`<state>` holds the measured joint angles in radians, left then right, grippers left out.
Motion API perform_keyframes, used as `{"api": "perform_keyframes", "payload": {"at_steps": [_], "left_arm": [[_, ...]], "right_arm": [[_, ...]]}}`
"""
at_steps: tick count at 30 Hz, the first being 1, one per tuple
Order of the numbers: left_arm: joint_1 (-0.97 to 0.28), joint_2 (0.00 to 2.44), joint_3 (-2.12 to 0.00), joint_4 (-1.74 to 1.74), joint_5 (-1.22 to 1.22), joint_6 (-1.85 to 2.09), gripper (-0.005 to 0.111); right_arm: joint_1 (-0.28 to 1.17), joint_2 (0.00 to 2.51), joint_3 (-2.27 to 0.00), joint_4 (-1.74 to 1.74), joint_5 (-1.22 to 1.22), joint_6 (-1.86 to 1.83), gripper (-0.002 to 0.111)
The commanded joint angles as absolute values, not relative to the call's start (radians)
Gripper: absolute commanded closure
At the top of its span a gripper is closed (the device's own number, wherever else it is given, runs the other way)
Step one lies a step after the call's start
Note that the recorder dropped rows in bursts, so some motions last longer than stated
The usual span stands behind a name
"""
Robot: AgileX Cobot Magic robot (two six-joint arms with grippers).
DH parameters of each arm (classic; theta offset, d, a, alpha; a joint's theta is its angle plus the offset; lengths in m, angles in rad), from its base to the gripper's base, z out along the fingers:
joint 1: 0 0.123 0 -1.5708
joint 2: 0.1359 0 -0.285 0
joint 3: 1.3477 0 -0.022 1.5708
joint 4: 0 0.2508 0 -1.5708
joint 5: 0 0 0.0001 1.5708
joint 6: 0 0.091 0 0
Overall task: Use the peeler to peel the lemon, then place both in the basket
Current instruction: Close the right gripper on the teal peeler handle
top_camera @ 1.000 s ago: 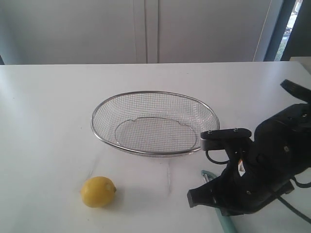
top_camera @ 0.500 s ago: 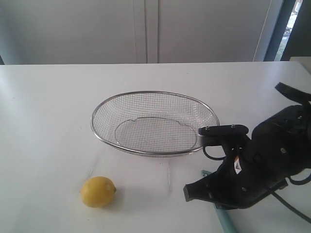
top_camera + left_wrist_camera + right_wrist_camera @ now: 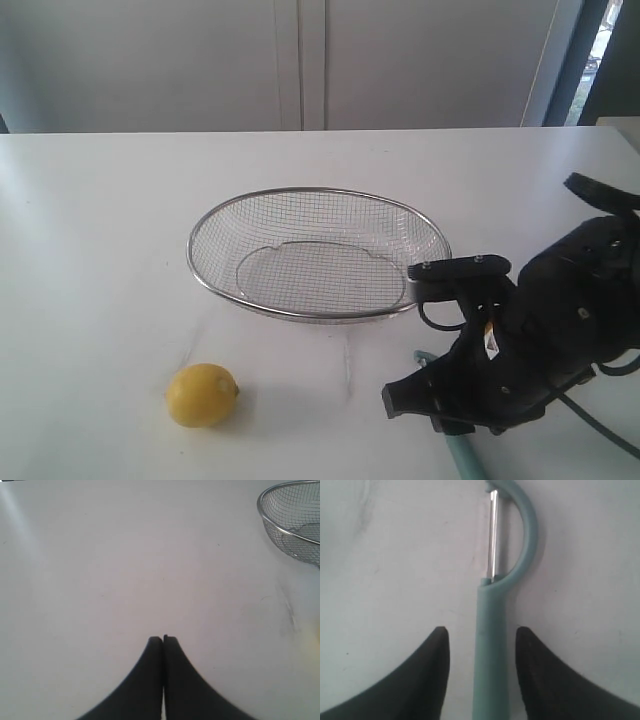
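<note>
while the right pincer point(image 3: 481, 632) gapes wide and empty, the slim teal plastic peeler point(image 3: 492, 615) lies lengthwise between its jaws.

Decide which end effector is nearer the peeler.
Right. The right end effector straddles the peeler handle, open, not touching it; the left end effector hangs shut over the table, no peeler in its view.

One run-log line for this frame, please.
right gripper: open, astride peeler handle | left gripper: shut, empty | lemon: whole, on table | basket: empty
</note>
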<state>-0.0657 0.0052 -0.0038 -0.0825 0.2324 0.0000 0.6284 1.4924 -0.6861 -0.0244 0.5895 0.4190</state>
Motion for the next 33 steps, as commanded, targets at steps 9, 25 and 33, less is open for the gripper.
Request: {"api": "perform_keyframes", "payload": {"at_steps": [9, 25, 33], "left_arm": [[-0.062, 0.000, 0.000, -0.089, 0.233, 0.000, 0.107], [-0.062, 0.000, 0.000, -0.089, 0.233, 0.000, 0.107], [-0.062, 0.000, 0.000, -0.089, 0.233, 0.000, 0.107]], "right_arm": [[0.630, 1.545, -0.685, -0.049, 0.604, 0.423, 0.066], [0.630, 1.598, -0.685, -0.049, 0.575, 0.423, 0.068], [0.630, 1.598, -0.685, -0.044, 0.573, 0.423, 0.068]]}}
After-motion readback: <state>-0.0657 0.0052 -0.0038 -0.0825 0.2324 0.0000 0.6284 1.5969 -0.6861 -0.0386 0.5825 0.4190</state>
